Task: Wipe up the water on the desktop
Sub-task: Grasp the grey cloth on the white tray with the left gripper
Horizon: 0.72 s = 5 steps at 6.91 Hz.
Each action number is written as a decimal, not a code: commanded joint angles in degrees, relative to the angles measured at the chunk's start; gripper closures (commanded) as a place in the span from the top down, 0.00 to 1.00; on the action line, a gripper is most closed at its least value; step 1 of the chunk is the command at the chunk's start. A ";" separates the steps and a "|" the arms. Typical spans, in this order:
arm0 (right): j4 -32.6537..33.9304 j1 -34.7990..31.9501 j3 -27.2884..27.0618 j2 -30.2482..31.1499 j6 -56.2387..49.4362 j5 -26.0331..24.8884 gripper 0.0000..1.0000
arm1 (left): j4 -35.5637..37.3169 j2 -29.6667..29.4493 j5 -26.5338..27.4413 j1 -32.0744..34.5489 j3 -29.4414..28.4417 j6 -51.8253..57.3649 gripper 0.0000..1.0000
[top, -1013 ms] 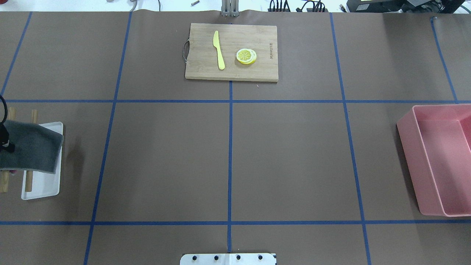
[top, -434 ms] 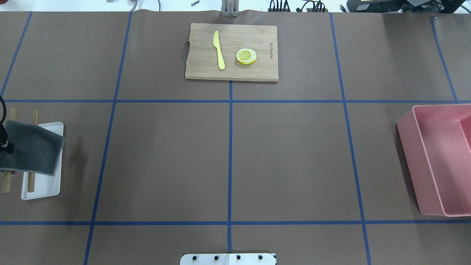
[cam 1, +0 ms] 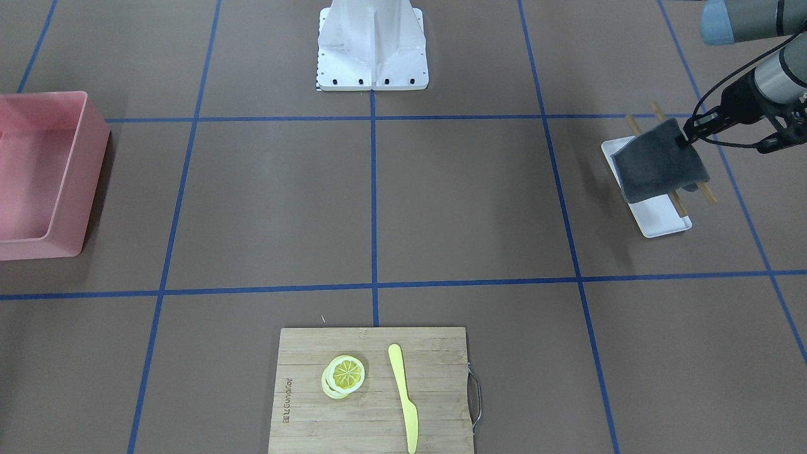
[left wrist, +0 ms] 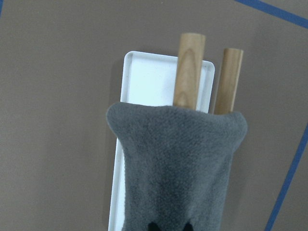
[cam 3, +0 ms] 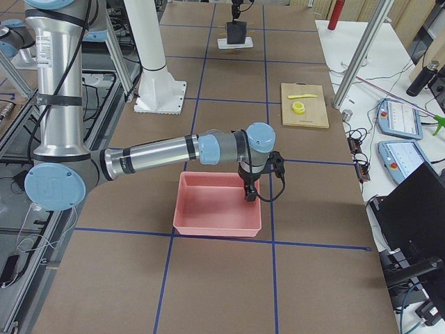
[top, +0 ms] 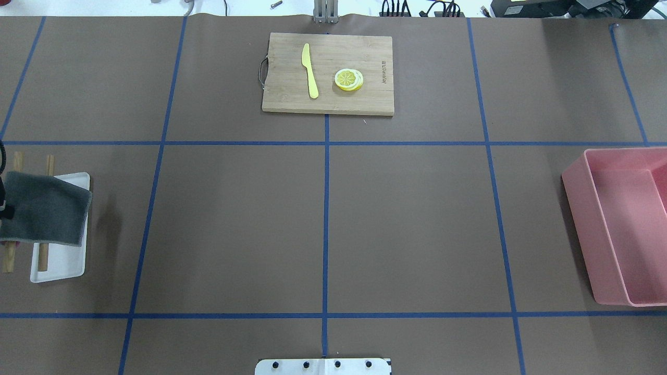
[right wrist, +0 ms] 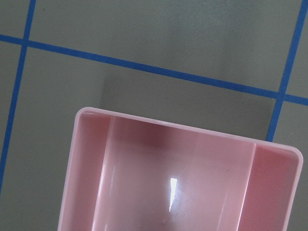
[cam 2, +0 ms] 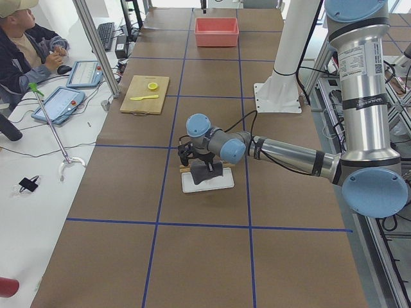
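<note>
The desktop [top: 234, 224] is brown with blue tape lines; no water shows on it in any view. My left gripper [cam 1: 683, 139] is shut on the top edge of a grey cloth [cam 1: 656, 165]. The cloth [top: 49, 208] hangs over a white tray [top: 62, 268] and two wooden sticks [left wrist: 190, 67] at the table's left end. In the left wrist view the cloth [left wrist: 178, 163] fills the lower middle. My right gripper [cam 3: 249, 193] hangs over the rim of a pink bin [cam 3: 215, 205]. It shows in the exterior right and left views, but I cannot tell its state.
A bamboo cutting board [top: 328, 73] lies at the far middle, with a yellow knife [top: 310, 70] and lemon slices [top: 348, 79] on it. The pink bin [top: 625, 224] stands at the right end. The robot's base plate [top: 323, 366] is at the near edge.
The grey cloth in the left gripper has drifted very slightly to the right. Nothing else has moved.
</note>
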State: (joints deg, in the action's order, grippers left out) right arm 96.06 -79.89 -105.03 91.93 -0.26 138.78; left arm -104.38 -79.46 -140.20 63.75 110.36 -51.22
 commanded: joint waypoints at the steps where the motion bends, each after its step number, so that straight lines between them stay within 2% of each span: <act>1: 0.00 0.00 0.00 0.00 0.00 0.00 1.00 | -0.03 0.62 -0.86 0.14 0.56 0.07 0.00; 2: 0.00 0.00 0.00 0.00 0.00 0.00 1.00 | 0.06 0.71 -1.82 0.40 1.95 0.07 0.00; 3: 0.00 0.00 -0.08 0.00 0.00 0.00 1.00 | 0.06 0.71 -6.53 2.06 2.92 0.07 0.00; 4: 0.00 0.00 -0.17 -0.61 0.00 0.00 1.00 | 0.15 0.01 -11.88 6.95 4.15 0.07 0.00; 5: -0.09 0.00 -0.26 -1.05 0.00 0.00 1.00 | 0.15 -1.21 -12.81 8.91 5.12 -0.02 0.00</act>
State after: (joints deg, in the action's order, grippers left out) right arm 96.04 -79.89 -105.19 91.41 -0.26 138.78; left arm -104.27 -79.52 -150.03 69.40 114.19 -51.17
